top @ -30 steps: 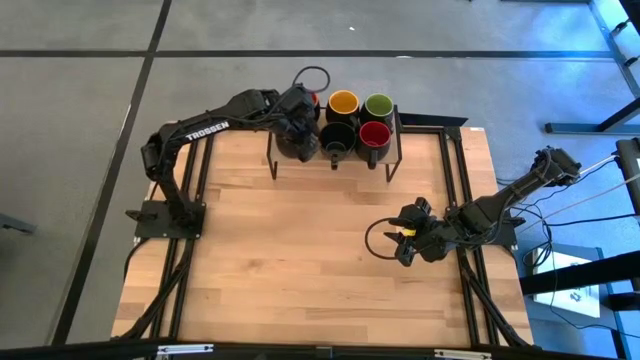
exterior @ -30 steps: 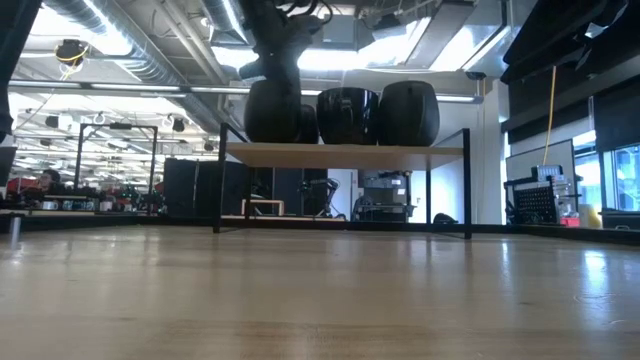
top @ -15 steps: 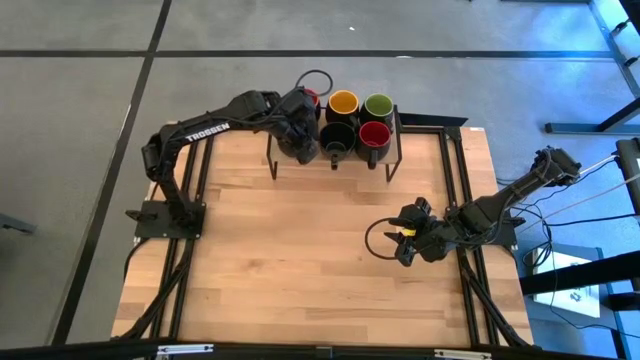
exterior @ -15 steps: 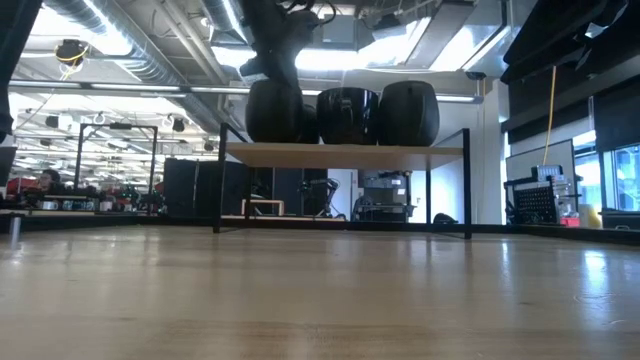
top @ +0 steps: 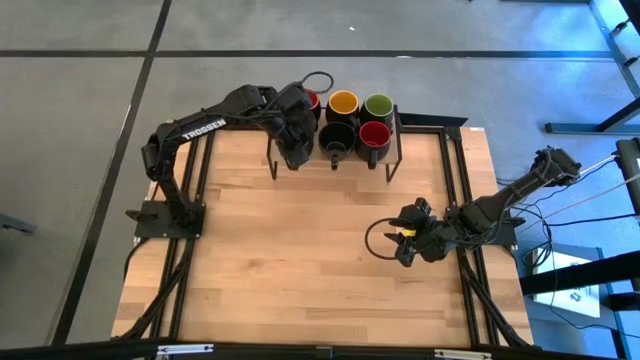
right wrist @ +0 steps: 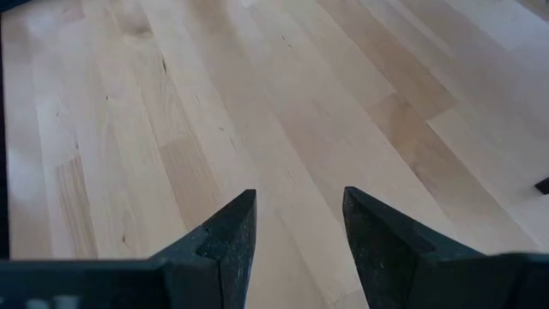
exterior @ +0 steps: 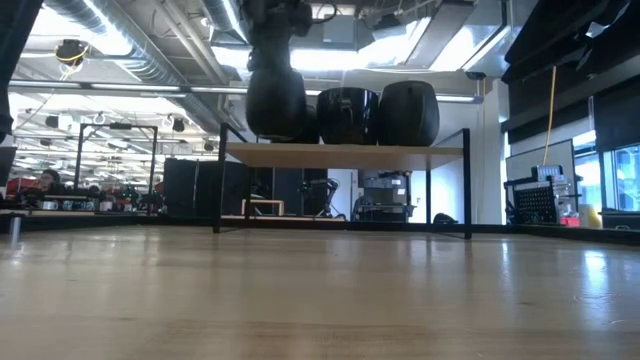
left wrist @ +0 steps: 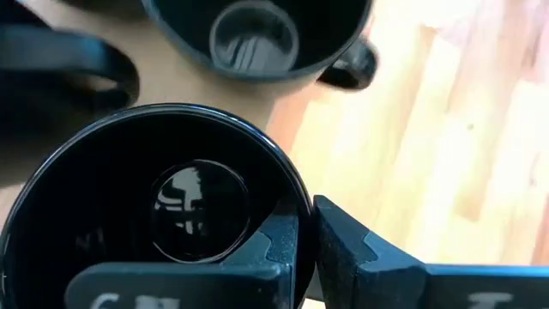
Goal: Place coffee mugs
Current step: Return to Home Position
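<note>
Shift at left arm only: against the pictures from a second and half a second back, wrist drawn slightly toward the shelf's left end in high view and stacked more upright over the front-left spot in low view; everything else unmoved. Left gripper not clear yet: fingers close together, one inside and one outside the wall of glossy black handled mug with black inside, looks clamped on the rim. Held black mug at front left of black-framed wooden shelf, hidden under the wrist from above; in low view its base level with or a hair above the shelf board, cannot tell which. Just beside it, second all-black mug, then black mug with red inside at front right. Behind them, black mug with yellow-orange inside and black mug with green inside, plus second red-inside mug at back left, half covered by the arm. All six up on the shelf, none on light wooden bench. Right gripper parked well above the bench's right side, well apart from the shelf, fingers apart, nothing between them. Judgement: placing as good as done, only letting go and backing off to rest pose left. Risk: pulling away with the rim pinched could drag or tip the held black mug into its neighbour; needs jaws spread first, then a straight lift.
</note>
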